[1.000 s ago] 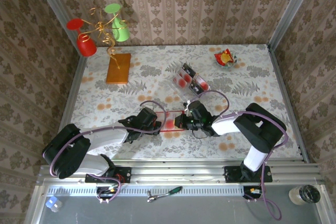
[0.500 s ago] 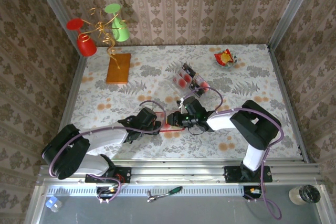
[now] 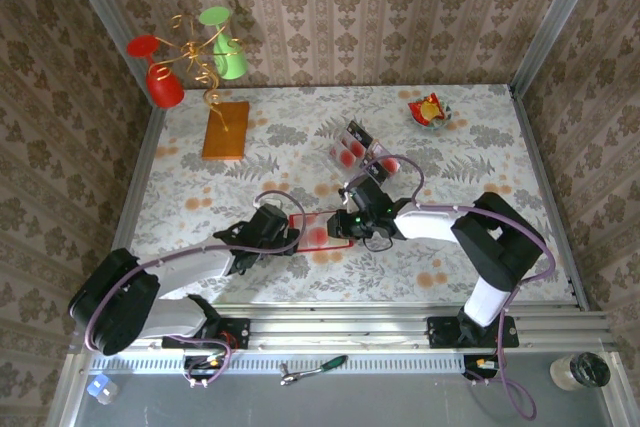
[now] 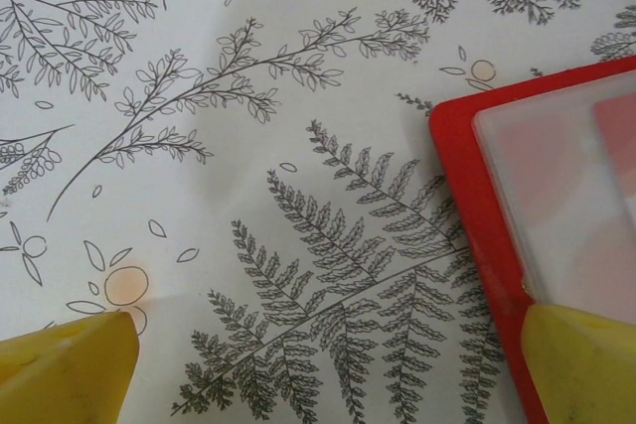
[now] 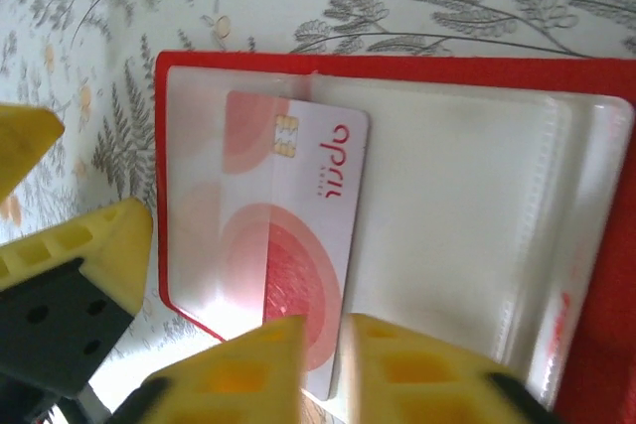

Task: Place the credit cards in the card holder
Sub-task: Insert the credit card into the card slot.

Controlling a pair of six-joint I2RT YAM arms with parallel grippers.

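Observation:
The red card holder (image 3: 312, 231) lies open on the floral cloth, its clear pockets up (image 5: 447, 206). One pale credit card (image 5: 293, 215) with a red blotch sits partly inside the left pocket. My right gripper (image 5: 333, 364) is shut, its yellow tips over the card's near end; the card lies flat and is not pinched. My left gripper (image 4: 323, 369) is open wide at the holder's left edge (image 4: 477, 206), with its right finger (image 4: 581, 364) on the red rim. More credit cards (image 3: 357, 152) lie farther back.
An orange-brown block (image 3: 226, 129) and a wire stand with red and green glasses (image 3: 190, 57) stand at the back left. A red-yellow snack wrapper (image 3: 428, 109) lies at the back right. Metal rails edge the table.
The right gripper has turned a little over the holder, opening briefly and closing again. The left gripper has shifted slightly left.

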